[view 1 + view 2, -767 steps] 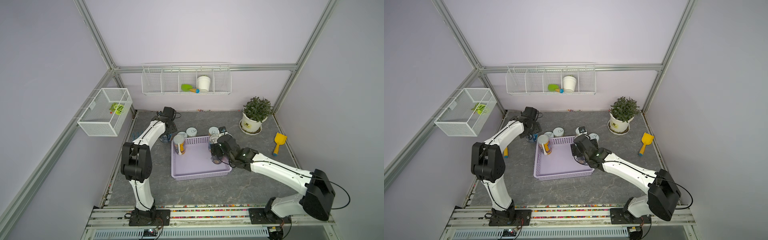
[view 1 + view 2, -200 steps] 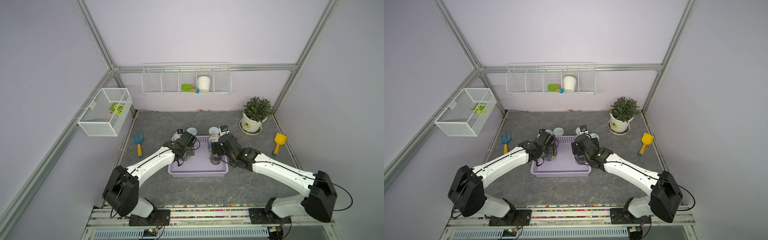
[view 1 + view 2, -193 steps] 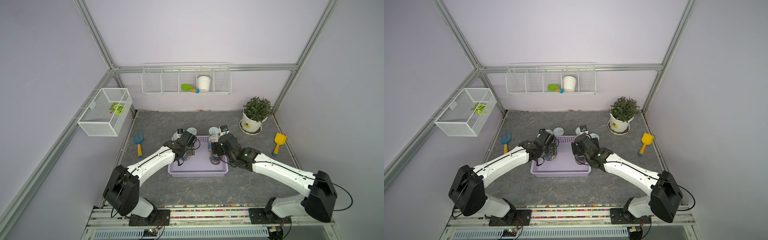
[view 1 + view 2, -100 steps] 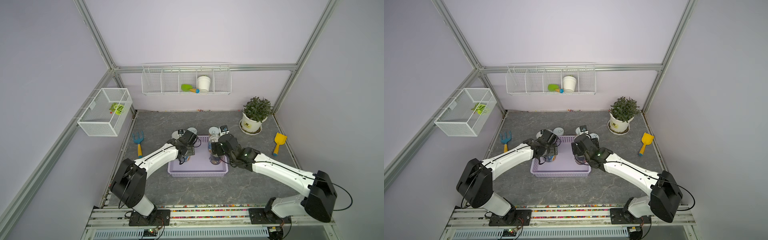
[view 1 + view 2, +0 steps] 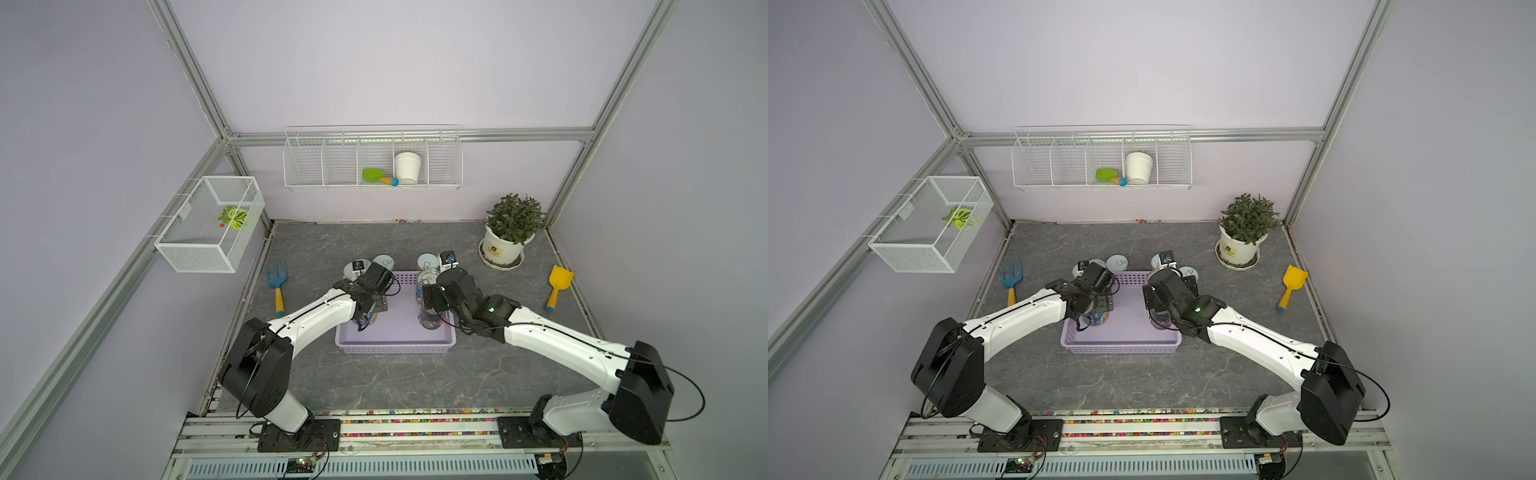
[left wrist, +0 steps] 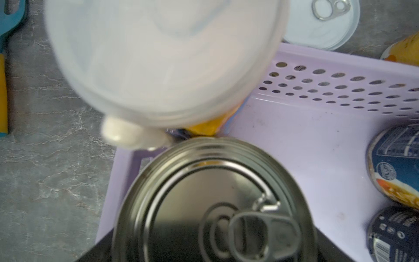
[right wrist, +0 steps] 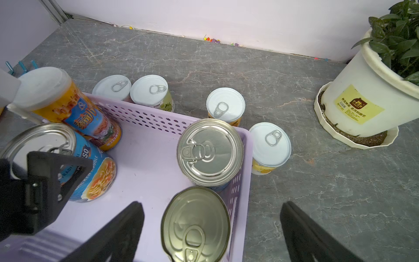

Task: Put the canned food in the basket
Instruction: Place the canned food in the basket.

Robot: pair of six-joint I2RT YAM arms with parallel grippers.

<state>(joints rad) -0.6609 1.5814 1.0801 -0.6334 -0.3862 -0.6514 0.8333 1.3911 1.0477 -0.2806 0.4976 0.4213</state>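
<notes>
The lilac basket (image 5: 395,347) (image 5: 1121,347) (image 7: 147,115) lies mid-table. My left gripper (image 5: 370,309) (image 6: 213,249) is shut on a blue-label silver-topped can (image 7: 90,172) (image 6: 215,199) at the basket's left side, beside an orange can with a white lid (image 7: 61,102). My right gripper (image 5: 430,299) (image 7: 212,204) stands open above a silver-topped can (image 7: 196,224) at the right side, both fingers apart from it. Another silver-topped can (image 7: 209,150) stands behind that one. Several white-topped cans (image 7: 225,105) stand on the table behind and right of the basket.
A potted plant (image 5: 509,232) stands at the back right, with a yellow shovel (image 5: 557,286) near the right edge. A blue rake (image 5: 276,286) lies left of the basket. White wire baskets (image 5: 208,226) hang on the left and back walls.
The left arm's elbow has swung toward the back while its gripper stays with the can at the basket's left side. The right arm has not moved.
</notes>
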